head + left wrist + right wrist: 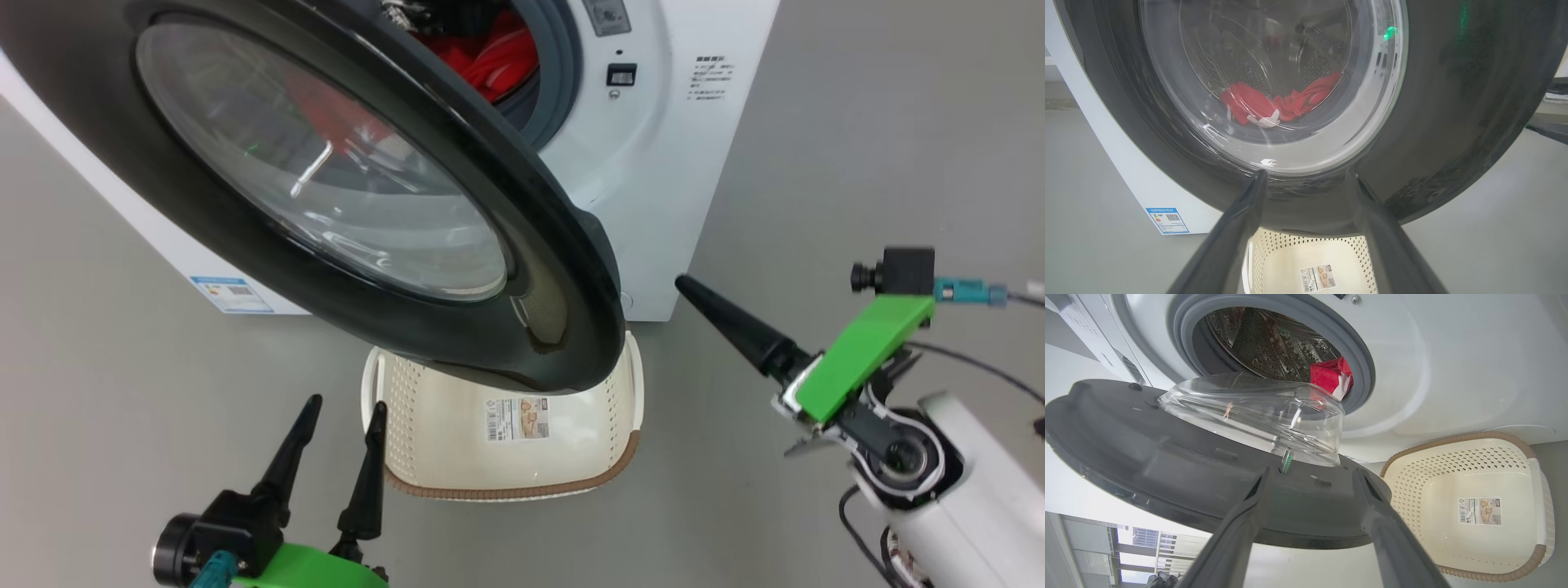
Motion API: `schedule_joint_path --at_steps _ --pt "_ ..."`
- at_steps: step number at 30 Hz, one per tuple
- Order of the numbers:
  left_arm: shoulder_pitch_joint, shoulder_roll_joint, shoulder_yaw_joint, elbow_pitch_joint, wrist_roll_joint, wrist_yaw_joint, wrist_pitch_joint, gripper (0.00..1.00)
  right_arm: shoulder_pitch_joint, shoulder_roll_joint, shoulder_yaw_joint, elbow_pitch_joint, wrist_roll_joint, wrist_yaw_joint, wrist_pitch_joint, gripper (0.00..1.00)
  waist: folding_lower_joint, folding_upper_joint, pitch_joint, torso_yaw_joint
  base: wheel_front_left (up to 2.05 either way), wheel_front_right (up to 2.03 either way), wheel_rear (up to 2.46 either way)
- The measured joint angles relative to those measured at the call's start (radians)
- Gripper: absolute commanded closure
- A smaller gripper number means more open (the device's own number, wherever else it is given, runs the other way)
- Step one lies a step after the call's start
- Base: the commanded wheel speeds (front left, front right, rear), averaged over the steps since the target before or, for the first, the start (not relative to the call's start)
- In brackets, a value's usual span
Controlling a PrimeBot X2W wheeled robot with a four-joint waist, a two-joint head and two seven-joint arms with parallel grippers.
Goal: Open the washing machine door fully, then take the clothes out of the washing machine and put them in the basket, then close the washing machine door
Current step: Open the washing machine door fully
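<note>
1. ahead of the washing machine point(653, 188), the washing machine door point(563, 269) stands partly swung out over the basket point(506, 492); not fully open, i judge.
2. the clothes point(490, 57) lie in the drum; the basket holds nothing.
3. left gripper point(343, 404) and right gripper point(1311, 471) are both spread, holding nothing.
4. unloading and closing remain.

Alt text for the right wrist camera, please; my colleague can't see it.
The washing machine door stands partly open just beyond the open, empty right gripper. Red clothes lie inside the washing machine behind it; the empty basket sits at right.
</note>
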Motion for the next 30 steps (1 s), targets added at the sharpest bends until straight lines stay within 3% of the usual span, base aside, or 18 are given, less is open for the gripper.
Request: schedule_joint_path --at_steps 19,30 --pt "0.026 0.001 0.033 0.007 0.009 -0.009 0.0 0.0 0.253 0.007 -0.008 0.02 -0.011 0.0 -0.235 0.0 0.0 0.0 -0.05 -0.057 0.0 0.0 0.0" --pt "0.038 0.001 0.04 0.02 0.009 -0.01 0.0 0.0 0.261 -0.038 0.105 0.123 -0.207 0.0 -0.48 0.0 -0.0001 0.0 -0.057 -0.073 0.0 0.0 0.0"
